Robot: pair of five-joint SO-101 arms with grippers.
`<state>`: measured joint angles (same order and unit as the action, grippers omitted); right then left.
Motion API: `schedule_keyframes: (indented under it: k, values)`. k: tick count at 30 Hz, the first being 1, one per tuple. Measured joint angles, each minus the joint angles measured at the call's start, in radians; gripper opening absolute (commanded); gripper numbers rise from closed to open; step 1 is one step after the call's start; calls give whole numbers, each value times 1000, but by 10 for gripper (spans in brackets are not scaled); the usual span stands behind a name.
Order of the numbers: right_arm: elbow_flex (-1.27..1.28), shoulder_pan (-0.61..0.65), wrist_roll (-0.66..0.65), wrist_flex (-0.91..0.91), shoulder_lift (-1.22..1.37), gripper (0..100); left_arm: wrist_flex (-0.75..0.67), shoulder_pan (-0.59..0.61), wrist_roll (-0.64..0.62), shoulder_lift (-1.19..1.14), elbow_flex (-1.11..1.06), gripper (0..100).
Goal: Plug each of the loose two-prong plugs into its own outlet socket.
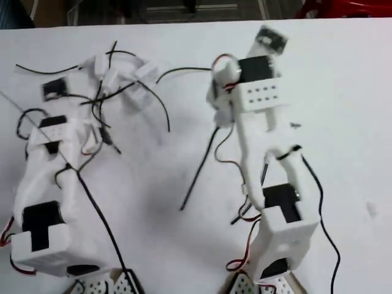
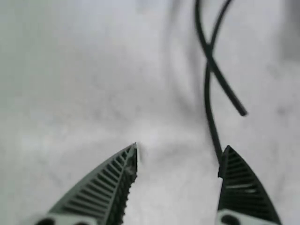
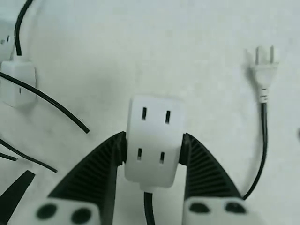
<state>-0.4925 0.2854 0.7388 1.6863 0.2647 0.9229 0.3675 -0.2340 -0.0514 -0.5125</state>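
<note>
high: overhead, table | wrists: close, downward | overlap: perhaps cords

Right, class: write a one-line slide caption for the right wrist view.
Fingers of the right gripper clasp a white plastic double outlet block; a white two-prong plug on black cord lies apart.

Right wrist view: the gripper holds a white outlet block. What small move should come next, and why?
Probably bring the left gripper to the loose plug. The right gripper is shut on the outlet block, whose slots look empty, while the plug lies apart on the table, and the left gripper is open and holds nothing.
</note>
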Motion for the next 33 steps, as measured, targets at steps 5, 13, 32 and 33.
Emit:
schedule_keyframes:
  k: [5, 13, 32, 33]
  values:
    - [81, 126, 100, -84, 75, 57, -25, 83, -109, 0, 0, 278]
    - [89, 341, 150, -258, 282, 56, -29, 92, -129, 0, 0, 278]
    - [-152, 405, 150, -172, 535, 358, -32, 91, -135, 0, 0, 278]
    - [-180, 405, 150, -144, 539, 358, -32, 91, -135, 0, 0, 278]
